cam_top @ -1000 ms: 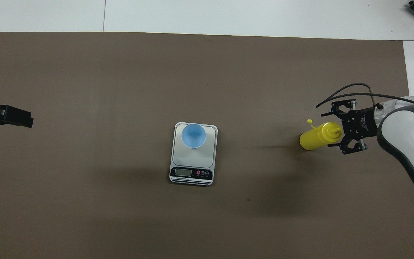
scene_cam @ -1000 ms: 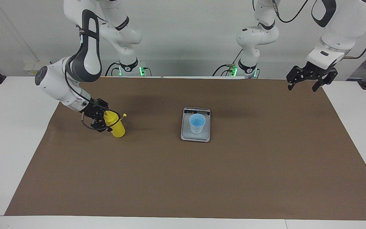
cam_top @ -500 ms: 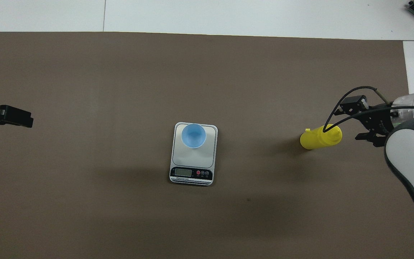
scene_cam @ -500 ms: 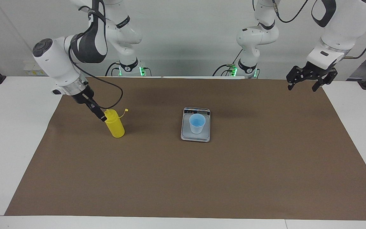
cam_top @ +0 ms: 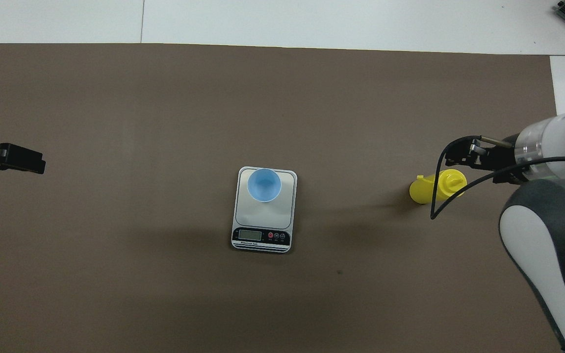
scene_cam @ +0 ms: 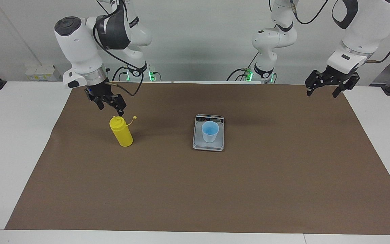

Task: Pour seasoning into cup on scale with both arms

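The yellow seasoning bottle (scene_cam: 122, 133) stands upright on the brown mat toward the right arm's end, its small tethered cap (scene_cam: 133, 118) hanging off beside the nozzle. It also shows in the overhead view (cam_top: 432, 189). My right gripper (scene_cam: 110, 106) hangs open just above the bottle's top and does not touch it; it also shows in the overhead view (cam_top: 461, 158). The light blue cup (scene_cam: 210, 131) (cam_top: 264, 185) stands on the scale (scene_cam: 208, 146) (cam_top: 263, 215) at mid-table. My left gripper (scene_cam: 327, 89) (cam_top: 17, 162) waits open and empty over the mat's side edge at the left arm's end.
The brown mat (scene_cam: 215, 189) covers most of the white table (scene_cam: 12, 135). The scale's display strip (cam_top: 261, 236) faces the robots. The right arm's black cable (cam_top: 437, 206) loops over the bottle in the overhead view.
My right gripper has come off the bottle's top, risen and turned to point downward above it. The bottle stays standing in place. The left arm has not moved.
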{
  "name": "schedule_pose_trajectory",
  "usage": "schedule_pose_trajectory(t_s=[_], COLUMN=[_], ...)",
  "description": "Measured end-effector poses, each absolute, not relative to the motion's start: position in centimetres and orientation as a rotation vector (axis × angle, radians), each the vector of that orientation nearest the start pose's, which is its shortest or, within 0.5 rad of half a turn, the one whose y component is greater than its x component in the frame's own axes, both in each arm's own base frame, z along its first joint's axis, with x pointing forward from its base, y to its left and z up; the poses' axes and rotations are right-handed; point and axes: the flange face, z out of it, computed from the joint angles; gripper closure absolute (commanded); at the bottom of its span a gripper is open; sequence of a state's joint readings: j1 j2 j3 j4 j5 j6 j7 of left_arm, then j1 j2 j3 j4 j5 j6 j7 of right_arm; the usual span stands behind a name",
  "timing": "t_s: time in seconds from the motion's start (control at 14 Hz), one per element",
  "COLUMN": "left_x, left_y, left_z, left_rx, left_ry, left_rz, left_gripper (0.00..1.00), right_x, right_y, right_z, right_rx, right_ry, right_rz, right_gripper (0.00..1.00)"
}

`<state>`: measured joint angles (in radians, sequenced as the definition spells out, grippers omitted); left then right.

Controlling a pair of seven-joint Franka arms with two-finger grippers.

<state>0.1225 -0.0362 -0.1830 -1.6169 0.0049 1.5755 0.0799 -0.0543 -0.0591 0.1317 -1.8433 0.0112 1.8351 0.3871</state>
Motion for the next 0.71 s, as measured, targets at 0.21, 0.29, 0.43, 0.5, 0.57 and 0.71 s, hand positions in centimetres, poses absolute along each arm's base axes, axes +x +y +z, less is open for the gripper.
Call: schedule_pose_trajectory(t_s=[0.21, 0.29, 0.43, 0.5, 0.57, 0.71], left_x=[54.2, 54.2, 54.2, 54.2, 54.2, 54.2], left_y=[-3.4, -3.4, -3.4, -3.4, -3.4, -3.4], left_z=[62.3, 62.3, 62.3, 62.3, 62.3, 62.3], left_rx=[-3.122, -3.122, -3.122, -3.122, -3.122, -3.122], left_ry=[0.219, 0.219, 0.219, 0.219, 0.219, 0.219], left_rz=[0.009, 0.009, 0.009, 0.009, 0.009, 0.009], left_gripper=[0.0, 0.0, 0.0, 0.0, 0.0, 0.0], right_x=[54.6, 54.4, 54.1, 54.0, 53.9, 54.0], right_y=[5.1, 5.1, 5.0, 4.9, 4.9, 5.0], right_z=[58.0, 58.7, 59.9, 60.1, 60.1, 60.0], right_rx=[-3.114, -3.125, -3.141, -3.144, -3.145, -3.146], right_ry=[0.353, 0.295, 0.173, 0.146, 0.131, 0.124], right_rz=[-0.07, -0.055, -0.028, -0.02, -0.013, -0.006], right_gripper=[0.0, 0.0, 0.0, 0.0, 0.0, 0.0])
